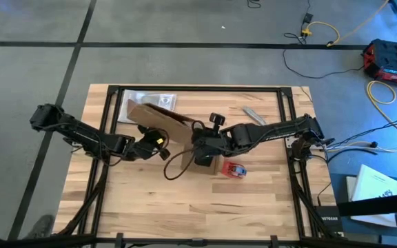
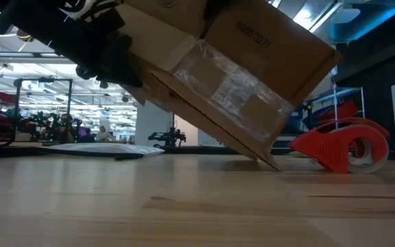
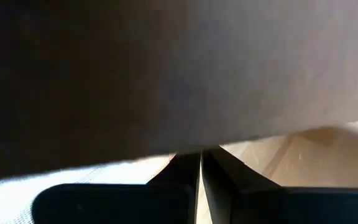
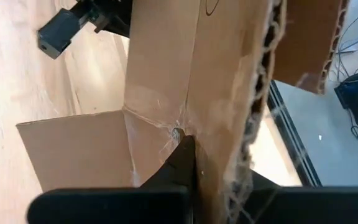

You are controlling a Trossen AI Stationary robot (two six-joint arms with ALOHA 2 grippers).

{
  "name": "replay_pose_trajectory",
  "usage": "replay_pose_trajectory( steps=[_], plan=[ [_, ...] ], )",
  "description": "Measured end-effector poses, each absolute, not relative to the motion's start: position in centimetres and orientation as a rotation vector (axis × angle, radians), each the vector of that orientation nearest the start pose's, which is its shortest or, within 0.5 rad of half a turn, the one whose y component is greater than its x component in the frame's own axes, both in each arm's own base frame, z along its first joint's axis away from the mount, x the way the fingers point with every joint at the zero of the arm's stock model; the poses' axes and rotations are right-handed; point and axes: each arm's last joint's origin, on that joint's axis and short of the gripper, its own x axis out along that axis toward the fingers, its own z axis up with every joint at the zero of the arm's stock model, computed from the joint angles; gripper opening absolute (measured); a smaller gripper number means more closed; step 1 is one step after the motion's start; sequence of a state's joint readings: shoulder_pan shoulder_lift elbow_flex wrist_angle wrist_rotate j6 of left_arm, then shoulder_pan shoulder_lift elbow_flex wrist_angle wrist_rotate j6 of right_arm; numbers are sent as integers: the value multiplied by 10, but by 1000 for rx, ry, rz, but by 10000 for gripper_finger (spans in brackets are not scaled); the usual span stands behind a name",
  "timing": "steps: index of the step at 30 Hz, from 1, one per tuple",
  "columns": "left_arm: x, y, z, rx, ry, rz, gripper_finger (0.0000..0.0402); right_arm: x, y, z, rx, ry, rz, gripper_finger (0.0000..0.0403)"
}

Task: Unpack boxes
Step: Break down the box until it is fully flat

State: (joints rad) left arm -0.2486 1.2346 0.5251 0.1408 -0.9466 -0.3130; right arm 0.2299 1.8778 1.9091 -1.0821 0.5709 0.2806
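Beside the red tape dispenser (image 2: 341, 143), the box (image 2: 238, 82) tilts on one edge; left gripper (image 1: 163, 146) and right gripper (image 1: 197, 146) closed, seemingly pinching cardboard.

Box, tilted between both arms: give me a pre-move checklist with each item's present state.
1. Box off the table except one low corner: ok, the low view shows it tilted with a corner on the wood.
2. Left tool shut at the box's left side: ok; whether it pinches cardboard, cannot tell.
3. Right tool shut against the box where its flaps meet: ok; a firm grip, cannot tell.
4. Tape cut: cannot tell; clear strips cover the seam.
5. Tape dispenser clear of the box: not ok, it sits right beside the low corner.
6. Plastic bag clear: cannot tell, the box overlaps it from above.
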Motion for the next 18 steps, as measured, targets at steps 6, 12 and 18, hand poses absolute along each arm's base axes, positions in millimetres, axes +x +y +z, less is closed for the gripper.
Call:
replay_pose_trajectory(
  steps=[6, 12, 18],
  plan=[
    [228, -42, 198, -14, 317, 704, 0, 382, 69, 347, -249, 864, -571, 0],
    [224, -72, 204, -49, 263, 545, 0, 381, 62, 364, -314, 772, -729, 0],
    [216, -98, 208, -181, 202, 441, 0, 381, 47, 377, -349, 697, -877, 0]
  ],
)
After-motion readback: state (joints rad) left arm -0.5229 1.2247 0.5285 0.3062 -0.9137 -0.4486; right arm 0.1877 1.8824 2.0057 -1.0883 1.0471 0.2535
